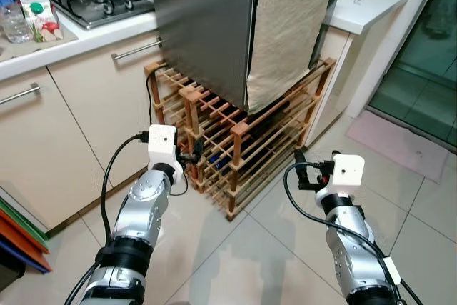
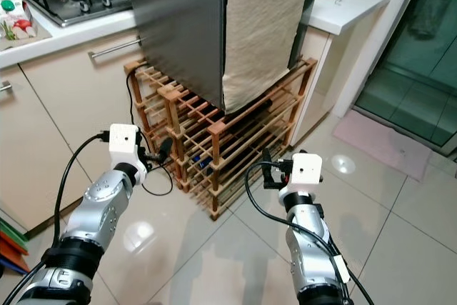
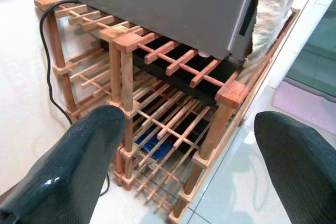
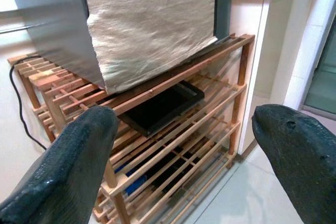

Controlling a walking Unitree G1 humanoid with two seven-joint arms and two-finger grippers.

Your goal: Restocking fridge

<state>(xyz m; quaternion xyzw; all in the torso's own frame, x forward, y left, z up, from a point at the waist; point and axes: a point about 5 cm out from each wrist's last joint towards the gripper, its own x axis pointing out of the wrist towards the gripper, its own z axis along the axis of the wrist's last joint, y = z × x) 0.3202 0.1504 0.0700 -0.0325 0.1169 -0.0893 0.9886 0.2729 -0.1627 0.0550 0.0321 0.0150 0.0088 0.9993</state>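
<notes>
We stand facing the fridge [image 1: 207,26], a steel-grey box sitting on a slatted wooden rack [image 1: 243,141] against the kitchen counter [image 1: 71,44]; a beige cloth [image 1: 289,26] hangs down its front. Left gripper [image 1: 194,155] is raised near the rack's left corner, fingers [image 3: 79,166] spread wide, nothing between them. Right gripper [image 1: 301,168] is level with it, just off the rack's right side, fingers [image 4: 294,156] likewise parted and empty. We carry no stock. A white carton [image 1: 41,18] and a water bottle [image 1: 11,19] stand on the counter by the hob [image 1: 96,1], well apart from both grippers. We judge the step in hand is the approach to the door. To do it well: square up, find the door edge behind the cloth, keep both arms clear of the black cable [image 1: 153,105] and rack posts.
</notes>
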